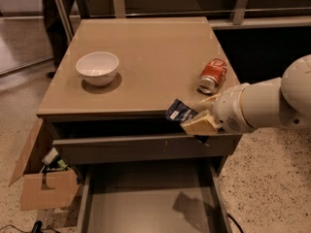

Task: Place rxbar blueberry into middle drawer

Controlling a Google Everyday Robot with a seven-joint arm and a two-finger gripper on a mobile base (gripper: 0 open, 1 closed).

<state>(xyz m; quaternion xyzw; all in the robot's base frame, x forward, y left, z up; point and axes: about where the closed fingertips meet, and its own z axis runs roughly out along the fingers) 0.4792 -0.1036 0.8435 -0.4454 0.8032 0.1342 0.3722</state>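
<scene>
My gripper point(197, 118) is shut on the rxbar blueberry point(180, 112), a dark navy wrapper with white print. It holds the bar in the air at the front right edge of the cabinet top, above the drawers. The middle drawer point(146, 203) is pulled open below, a wide grey tray with a flat bare floor, and the arm's shadow falls on its right part. The upper drawer front point(121, 147) with white scuffs is closed just under the bar.
A red soda can point(212, 75) lies on its side on the cabinet top point(146, 52) behind the gripper. A white bowl point(97, 68) stands at the left. An open cardboard box point(43, 178) sits on the floor left of the cabinet.
</scene>
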